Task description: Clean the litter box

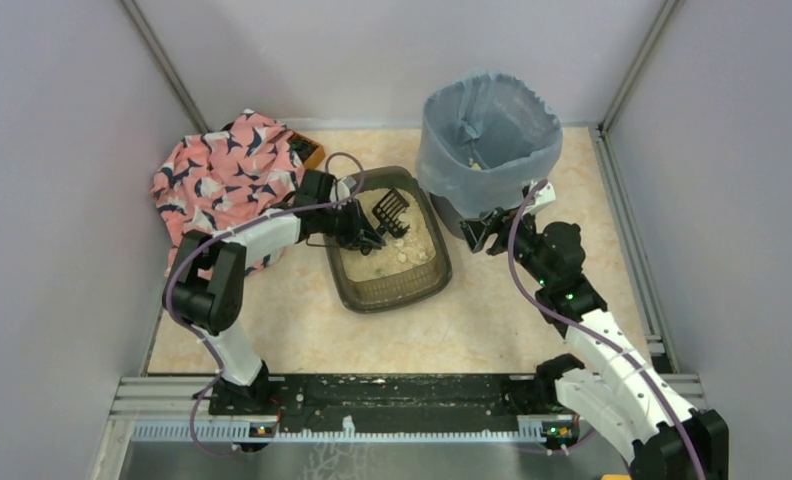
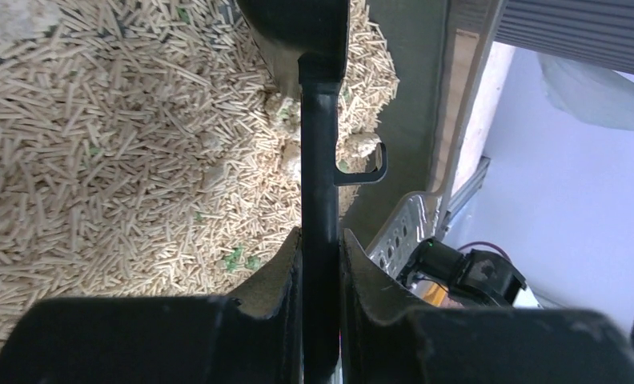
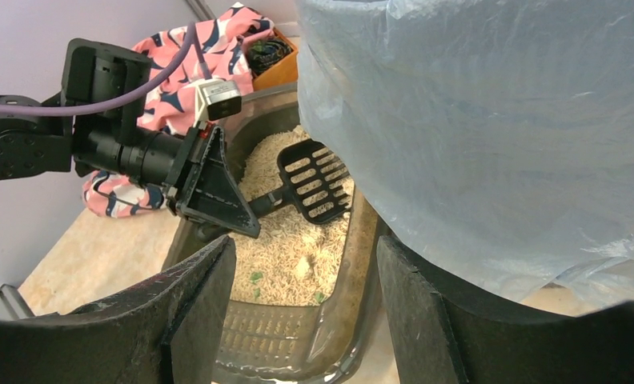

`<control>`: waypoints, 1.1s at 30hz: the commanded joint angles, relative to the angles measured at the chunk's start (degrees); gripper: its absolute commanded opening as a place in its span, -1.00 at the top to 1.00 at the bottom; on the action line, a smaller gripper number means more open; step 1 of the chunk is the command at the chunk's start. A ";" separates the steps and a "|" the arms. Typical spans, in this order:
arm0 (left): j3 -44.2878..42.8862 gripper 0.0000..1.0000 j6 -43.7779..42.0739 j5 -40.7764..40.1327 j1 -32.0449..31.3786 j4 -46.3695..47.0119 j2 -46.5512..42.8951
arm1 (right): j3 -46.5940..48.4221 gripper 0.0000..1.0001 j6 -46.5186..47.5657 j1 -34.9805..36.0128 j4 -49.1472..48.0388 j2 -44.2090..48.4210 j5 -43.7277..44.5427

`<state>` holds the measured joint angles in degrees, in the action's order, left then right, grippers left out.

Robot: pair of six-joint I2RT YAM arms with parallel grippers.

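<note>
The litter box (image 1: 392, 298) sits on the worktop (image 1: 302, 340) just beside the lined bin (image 1: 487, 130). The left claw (image 1: 367, 235) is clamped on the handle of the black scoop (image 1: 392, 208), whose slotted head hangs over the granules (image 1: 372, 262) near pale clumps (image 1: 404, 250); the right claw (image 1: 487, 232) stands open and empty beside the bin, well above the worktop. In my judgement, a sound pass means sliding the head low under the clumps, lifting it level, and letting loose granules sift through before crossing to the bin.
</note>
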<state>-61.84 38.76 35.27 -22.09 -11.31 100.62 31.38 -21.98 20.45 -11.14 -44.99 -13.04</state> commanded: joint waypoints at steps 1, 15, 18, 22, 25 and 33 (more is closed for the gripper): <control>1.91 1.00 3.31 7.51 0.22 7.03 0.23 | 0.45 -0.32 0.97 -0.12 -3.31 -0.50 0.52; 8.58 1.00 7.48 14.51 3.57 15.35 -5.84 | 0.13 -0.32 0.64 -0.11 -3.88 -1.63 0.08; 9.98 1.00 6.62 15.22 4.54 14.97 -7.32 | 0.25 -0.32 0.61 -0.14 -4.15 -2.04 -0.20; 10.99 1.00 4.77 15.45 5.67 13.03 -9.52 | 0.31 -0.32 0.46 -0.04 -4.58 -2.87 -0.56; 11.68 1.00 3.43 15.52 7.06 11.55 -11.15 | 0.43 -0.32 0.37 -0.10 -4.75 -3.33 -0.60; 15.25 1.00 2.23 17.45 12.81 7.58 -17.94 | 1.17 -0.32 0.50 -0.11 -4.23 -4.14 -0.52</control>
<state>-48.21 43.66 50.87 -12.36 -0.54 87.88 31.38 -22.02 20.45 -12.53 -49.06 -13.19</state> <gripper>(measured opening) 0.221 0.659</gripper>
